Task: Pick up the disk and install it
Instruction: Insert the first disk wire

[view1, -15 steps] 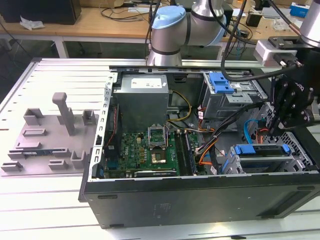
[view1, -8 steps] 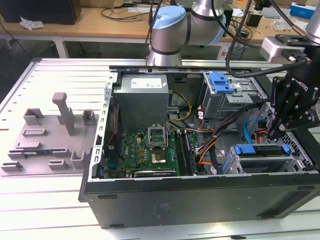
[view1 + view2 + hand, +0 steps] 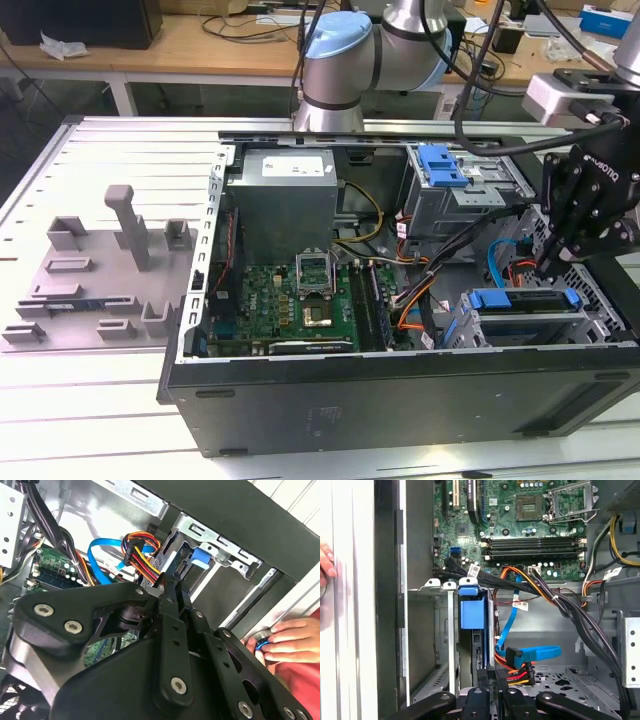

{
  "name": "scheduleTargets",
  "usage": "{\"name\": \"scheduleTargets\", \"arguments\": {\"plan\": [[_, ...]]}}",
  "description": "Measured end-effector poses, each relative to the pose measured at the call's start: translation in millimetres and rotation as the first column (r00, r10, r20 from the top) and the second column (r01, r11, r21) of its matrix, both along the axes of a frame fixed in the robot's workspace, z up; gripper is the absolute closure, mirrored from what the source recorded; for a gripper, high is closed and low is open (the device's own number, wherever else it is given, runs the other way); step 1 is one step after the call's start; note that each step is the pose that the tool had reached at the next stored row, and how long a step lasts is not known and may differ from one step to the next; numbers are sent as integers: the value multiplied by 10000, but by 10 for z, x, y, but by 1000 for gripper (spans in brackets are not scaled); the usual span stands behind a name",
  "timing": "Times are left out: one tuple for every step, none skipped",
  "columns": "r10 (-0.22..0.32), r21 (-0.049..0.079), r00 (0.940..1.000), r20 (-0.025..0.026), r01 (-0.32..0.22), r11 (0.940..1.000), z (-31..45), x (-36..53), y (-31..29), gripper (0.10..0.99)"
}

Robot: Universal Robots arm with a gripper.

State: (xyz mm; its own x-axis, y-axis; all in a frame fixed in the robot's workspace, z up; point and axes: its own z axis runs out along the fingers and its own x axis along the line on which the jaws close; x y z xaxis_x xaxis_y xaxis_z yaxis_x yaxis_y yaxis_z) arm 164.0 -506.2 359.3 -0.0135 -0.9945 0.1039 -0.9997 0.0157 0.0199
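Observation:
The disk [image 3: 522,299] stands on edge in the lower drive cage at the exterior view's right of the open computer case, its blue bracket facing up. In the first wrist view the disk [image 3: 471,612] sits between the cage's metal walls. The blue bracket tab of the disk [image 3: 198,558] shows past the fingers in the second wrist view. My gripper [image 3: 546,268] hangs just above the cage's back end with its fingers [image 3: 484,676] nearly closed and something thin between them. The gripper [image 3: 175,586] points at the disk's cable end; I cannot tell whether it touches.
Orange, red and blue cables [image 3: 520,655] lie beside the cage, close to the fingertips. A person's hand [image 3: 280,635] is over the table beside the case. A blue clip [image 3: 441,165] tops the upper bay, beside a grey metal box [image 3: 285,200] and the motherboard [image 3: 290,300].

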Motion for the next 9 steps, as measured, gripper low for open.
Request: {"name": "scheduleTargets", "arguments": {"plan": [[5, 0, 10000, 1, -5, 10000, 0, 0, 0, 918], [5, 0, 10000, 1, -5, 10000, 0, -1, 0, 918], [5, 0, 10000, 1, -5, 10000, 0, 0, 0, 918], [5, 1, 10000, 1, -5, 10000, -1, 1, 0, 918], [-7, 1, 10000, 1, 7, 10000, -1, 10, -2, 918], [-56, 0, 10000, 1, 56, 10000, 0, 13, -4, 918], [-113, 0, 9999, 1, 113, 9999, 0, 15, -5, 918], [-272, 1, 9996, 1, 272, 9996, -1, 17, -5, 918], [-449, -1, 9990, 1, 449, 9990, 0, 17, -5, 918]]}}
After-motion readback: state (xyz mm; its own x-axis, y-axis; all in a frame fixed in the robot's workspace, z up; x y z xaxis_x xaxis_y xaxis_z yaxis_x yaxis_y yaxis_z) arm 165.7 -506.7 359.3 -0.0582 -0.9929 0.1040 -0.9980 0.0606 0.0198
